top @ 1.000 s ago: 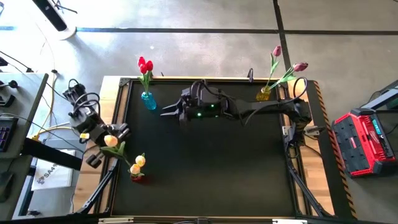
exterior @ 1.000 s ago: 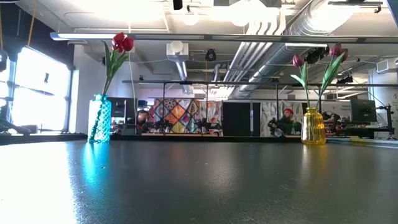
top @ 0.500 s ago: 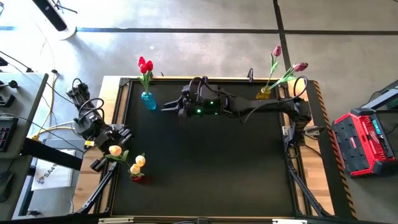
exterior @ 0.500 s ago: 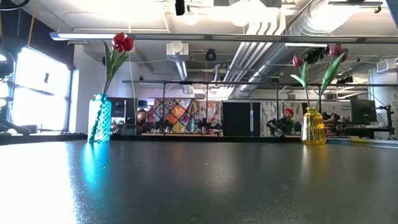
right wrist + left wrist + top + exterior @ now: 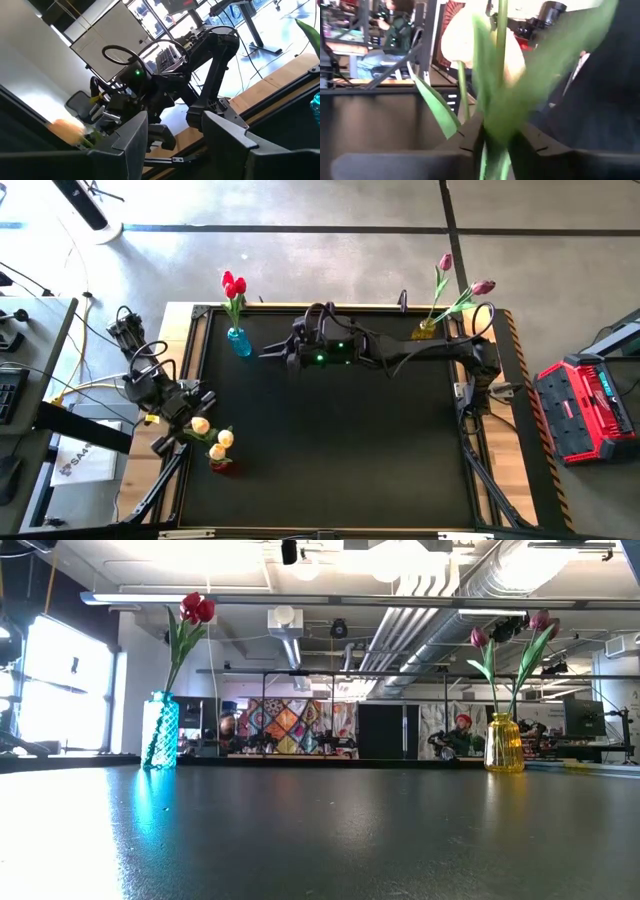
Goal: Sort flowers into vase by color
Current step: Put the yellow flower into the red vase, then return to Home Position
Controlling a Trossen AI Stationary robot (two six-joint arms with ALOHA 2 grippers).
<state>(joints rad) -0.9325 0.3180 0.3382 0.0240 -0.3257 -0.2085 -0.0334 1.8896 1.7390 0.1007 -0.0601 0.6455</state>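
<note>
- A black bench (image 5: 330,440) with a pale wood edge stands in a workshop; the low view looks across it to ceiling ducts, a bright window and a patterned panel (image 5: 292,726) far behind.
- Only the high view shows the red vase (image 5: 221,465) at the bench's front-left, with two cream tulip heads (image 5: 225,439) above it; the low view misses this corner.
- The low view shows the teal vase (image 5: 160,731) with red tulips (image 5: 197,608) and the yellow vase (image 5: 503,743) with pink tulips (image 5: 479,637), all upright at the far edge, well apart.
- The left gripper (image 5: 190,420) is at the bench's left edge, just beside the red vase. Its wrist view shows a green stem (image 5: 495,150) between the dark fingers (image 5: 470,142); whether they still pinch it I cannot tell.
- That cream tulip (image 5: 200,424) points its head up and toward the bench's back-left, its long axis slanting down to the red vase.
- Against a second ago, the left gripper and its cream head have moved nearer the red vase, and the head now lies close beside the two already standing there.
- The right gripper (image 5: 270,354) hangs over the far middle of the bench, just beside the teal vase, its fingers (image 5: 127,142) apart and empty; it has shifted slightly away from the front.
- The right wrist view alone shows the left arm (image 5: 150,90) head-on, with a blurred cream head (image 5: 67,129).
</note>
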